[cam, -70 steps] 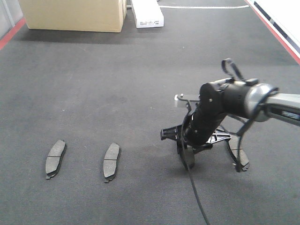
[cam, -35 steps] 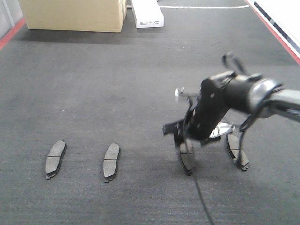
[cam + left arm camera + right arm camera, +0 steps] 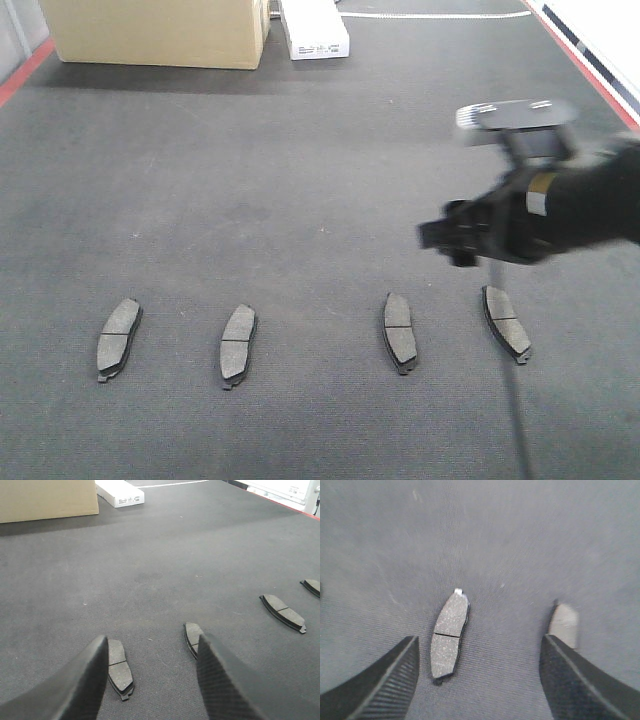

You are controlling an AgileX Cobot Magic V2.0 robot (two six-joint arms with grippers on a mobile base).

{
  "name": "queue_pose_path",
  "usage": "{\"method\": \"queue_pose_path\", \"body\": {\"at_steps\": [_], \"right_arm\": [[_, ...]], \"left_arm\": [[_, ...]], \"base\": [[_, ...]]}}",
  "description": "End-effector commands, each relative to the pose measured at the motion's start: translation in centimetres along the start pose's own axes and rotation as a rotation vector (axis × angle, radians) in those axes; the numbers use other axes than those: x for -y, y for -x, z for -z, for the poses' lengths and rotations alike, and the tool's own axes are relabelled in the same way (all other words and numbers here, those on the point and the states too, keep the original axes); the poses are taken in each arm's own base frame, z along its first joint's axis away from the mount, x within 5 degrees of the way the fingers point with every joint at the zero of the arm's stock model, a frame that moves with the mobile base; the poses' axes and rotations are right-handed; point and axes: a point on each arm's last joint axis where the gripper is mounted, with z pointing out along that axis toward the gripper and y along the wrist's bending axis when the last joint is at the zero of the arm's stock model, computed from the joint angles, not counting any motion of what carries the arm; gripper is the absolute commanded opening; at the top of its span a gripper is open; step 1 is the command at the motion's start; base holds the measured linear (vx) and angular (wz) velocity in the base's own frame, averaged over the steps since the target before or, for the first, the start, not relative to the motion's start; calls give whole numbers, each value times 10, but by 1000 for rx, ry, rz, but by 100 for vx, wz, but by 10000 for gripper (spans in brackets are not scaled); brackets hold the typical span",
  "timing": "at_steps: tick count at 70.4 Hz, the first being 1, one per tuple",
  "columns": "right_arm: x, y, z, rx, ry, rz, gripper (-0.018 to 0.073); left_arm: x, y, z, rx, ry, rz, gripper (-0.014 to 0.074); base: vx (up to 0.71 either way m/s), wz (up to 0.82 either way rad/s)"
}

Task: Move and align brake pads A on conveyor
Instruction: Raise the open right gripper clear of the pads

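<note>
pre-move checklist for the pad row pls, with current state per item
1. Four brake pads on the conveyor: ok, at.
2. Pads flat, face up: ok.
3. Row alignment: roughly level; the two right pads tilt opposite to the two left ones, not ok.
4. Spacing: middle gap looks wider than the others, not ok.
5. Right gripper: open, empty, raised clear of the pads: ok.
6. Left gripper: open, empty: ok.
</note>
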Motion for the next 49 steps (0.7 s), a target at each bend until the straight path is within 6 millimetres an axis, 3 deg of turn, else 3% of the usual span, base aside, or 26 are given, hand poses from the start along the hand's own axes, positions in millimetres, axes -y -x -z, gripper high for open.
{"method": "queue_pose_path", "body": {"at_steps": [1,25,36,49], "right_arm": [[6,-2,45,228,33,16,497],[25,-80,112,537,78,79,497],[33,-122,129,658,73,133,497],[40,-166,135,822,84,150,497]], "left_arm": [[3,13,2,78,-27,-1,376],[4,15,3,107,-39,-1,376],[4,15,3,107,-39,-1,376],[4,15,3,107,-39,-1,376]], "base": [[0,0],[0,0],[0,0],[0,0]]}}
